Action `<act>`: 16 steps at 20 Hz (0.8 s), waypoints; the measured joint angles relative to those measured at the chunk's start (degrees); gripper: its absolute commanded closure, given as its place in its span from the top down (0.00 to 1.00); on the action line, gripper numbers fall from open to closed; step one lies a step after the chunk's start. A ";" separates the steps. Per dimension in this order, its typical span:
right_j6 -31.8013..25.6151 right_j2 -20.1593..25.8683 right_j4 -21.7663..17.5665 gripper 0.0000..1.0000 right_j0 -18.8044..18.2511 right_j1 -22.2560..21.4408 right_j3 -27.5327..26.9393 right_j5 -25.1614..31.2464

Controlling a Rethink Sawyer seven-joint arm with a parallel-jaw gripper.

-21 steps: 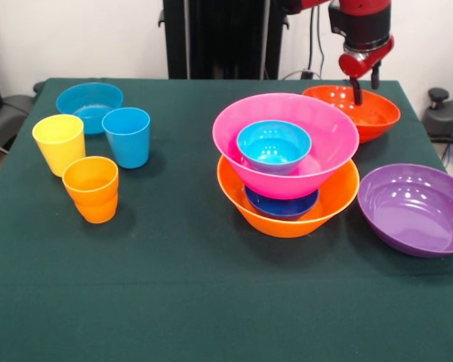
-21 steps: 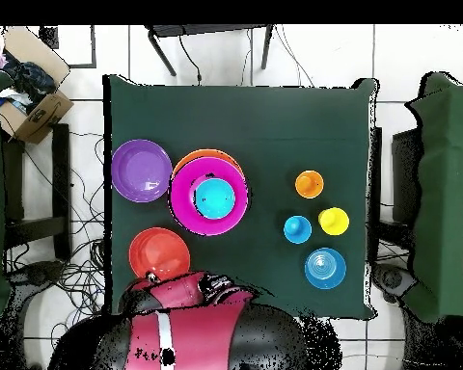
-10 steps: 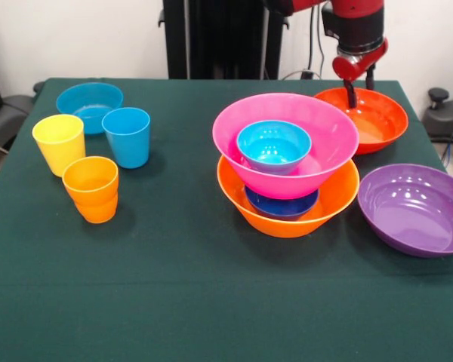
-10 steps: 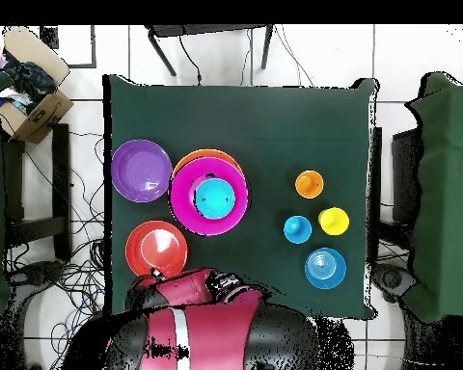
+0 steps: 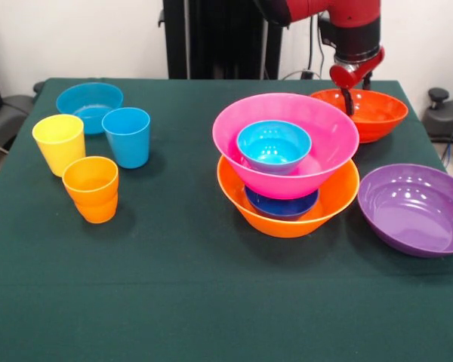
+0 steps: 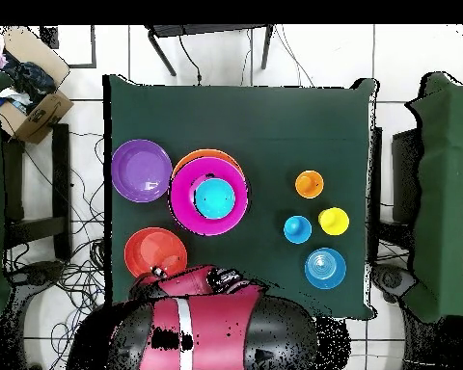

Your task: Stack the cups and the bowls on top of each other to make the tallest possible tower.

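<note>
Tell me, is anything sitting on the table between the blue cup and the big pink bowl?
Nothing: in both views only bare green tablecloth lies between the light blue cup and the pink bowl.

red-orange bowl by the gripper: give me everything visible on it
The red-orange bowl is wide, glossy, plastic-looking, and sits open side up at the table's edge nearest the robot, apart from the pink bowl and the purple bowl. The gripper reaches down at its rim on the pink bowl's side; whether it grips the rim cannot be told. Nothing visible lies inside.
</note>
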 measured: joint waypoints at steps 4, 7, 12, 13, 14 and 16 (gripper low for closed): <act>0.00 -0.39 -0.05 1.00 0.53 -0.03 -0.04 -0.40; 0.00 -0.79 -0.05 0.00 1.33 -0.35 -0.08 -0.77; 0.00 -1.46 -0.04 0.00 2.34 -0.57 -0.16 -1.11; 0.00 -1.52 -0.05 0.00 2.43 -0.64 -0.15 -1.11; 0.00 -1.53 -0.05 0.00 2.44 -0.67 -0.14 -1.11; 0.00 -1.53 -0.06 0.00 2.48 -0.77 -0.13 -1.10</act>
